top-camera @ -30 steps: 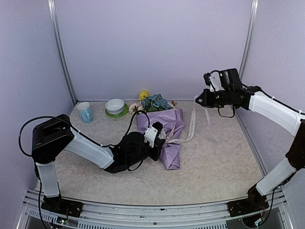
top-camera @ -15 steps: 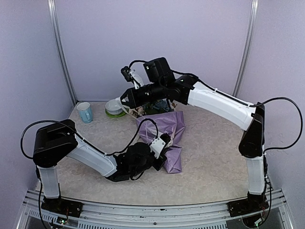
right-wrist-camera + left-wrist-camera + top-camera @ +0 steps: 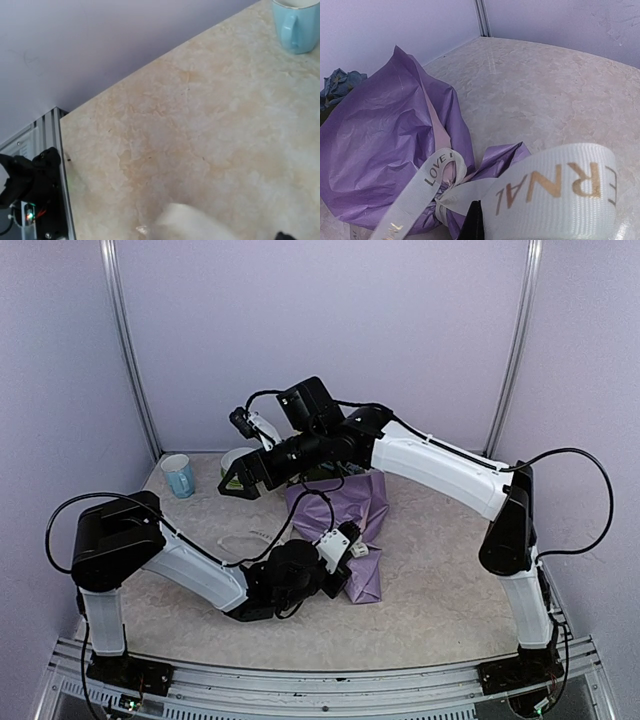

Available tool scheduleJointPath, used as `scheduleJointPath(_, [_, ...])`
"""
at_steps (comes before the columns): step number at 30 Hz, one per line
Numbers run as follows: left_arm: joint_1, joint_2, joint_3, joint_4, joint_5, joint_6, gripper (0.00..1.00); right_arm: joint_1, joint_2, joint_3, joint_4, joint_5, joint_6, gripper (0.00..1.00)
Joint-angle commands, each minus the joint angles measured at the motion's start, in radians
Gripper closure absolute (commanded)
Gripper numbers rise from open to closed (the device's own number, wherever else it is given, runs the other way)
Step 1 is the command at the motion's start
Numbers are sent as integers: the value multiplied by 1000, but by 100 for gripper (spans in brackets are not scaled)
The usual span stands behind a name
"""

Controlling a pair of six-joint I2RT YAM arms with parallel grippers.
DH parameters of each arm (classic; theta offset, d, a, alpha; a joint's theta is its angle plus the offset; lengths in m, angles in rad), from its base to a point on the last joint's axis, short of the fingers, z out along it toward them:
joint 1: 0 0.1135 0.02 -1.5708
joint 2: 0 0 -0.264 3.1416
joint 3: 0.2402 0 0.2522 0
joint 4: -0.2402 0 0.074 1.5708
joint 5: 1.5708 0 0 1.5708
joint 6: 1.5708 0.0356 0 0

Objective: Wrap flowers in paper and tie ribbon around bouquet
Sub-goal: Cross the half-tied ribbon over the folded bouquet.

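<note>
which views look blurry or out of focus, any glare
Left wrist: the ribbon sits so close to the lens it looms large and slightly soft, and the paper shows a mild sheen. Right wrist: a pale smear at the bottom edge is out of focus; the blue mug is fairly sharp. Top external: even light, soft shadows, no glare.

the top camera looked down from high at the near edge over the whole table (image 3: 450, 590). the left wrist camera sat close on the bouquet (image 3: 385, 135), the right's faced table by the mug (image 3: 299, 25); both spots showed from above.
</note>
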Motion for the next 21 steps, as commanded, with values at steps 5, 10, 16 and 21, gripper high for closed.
scheduleJointPath(5, [34,7,7,3,128,-103,100,-94,-225,-68,-25,-37,-54,0])
scheduleJointPath(10, [84,-15,-14,16,251,-180,100,-232,-476,-409,100,-216,-196,0])
scheduleJointPath(16, [135,-47,-54,54,362,-218,100,-338,-831,-1143,543,-338,-497,0])
scheduleJointPath(21, [151,-52,-59,47,398,-209,100,-338,-917,-1408,673,-446,-822,0])
